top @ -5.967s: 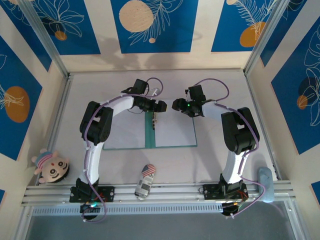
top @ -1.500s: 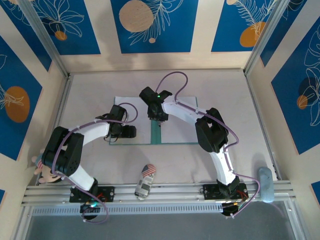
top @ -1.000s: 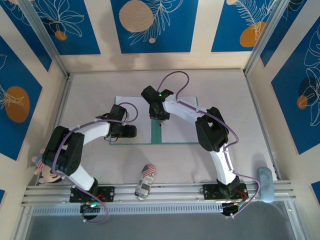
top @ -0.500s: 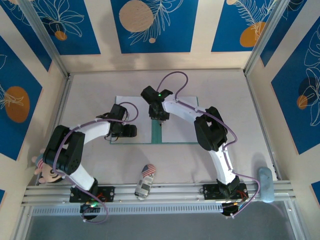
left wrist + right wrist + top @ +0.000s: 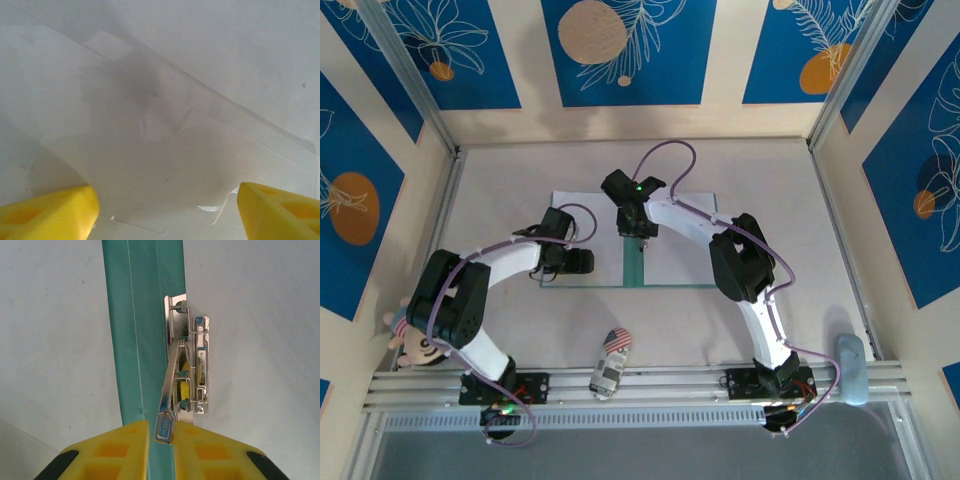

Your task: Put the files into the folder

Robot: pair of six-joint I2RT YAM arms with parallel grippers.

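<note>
The teal-green folder (image 5: 632, 268) lies open on the table, showing as a narrow strip at its centre crease (image 5: 135, 340). A white sheet (image 5: 575, 205) covers its left leaf and another white sheet (image 5: 680, 258) covers its right leaf. My right gripper (image 5: 638, 232) is over the crease, its yellow jaws (image 5: 161, 427) closing around the silver lever (image 5: 165, 422) of the folder's metal clip (image 5: 197, 365). My left gripper (image 5: 582, 262) is low over the left sheet's near part, mostly open, with clear plastic between its fingers.
A toy car (image 5: 610, 362) sits near the front rail, in front of the folder. A round doll (image 5: 420, 335) rests at the front left. A pale blue object (image 5: 850, 366) lies at the front right. Side walls close in the table.
Since six seconds ago the left arm has swung to the near left and the right gripper has come over the crease onto the clip. Over the last second almost nothing moves.
</note>
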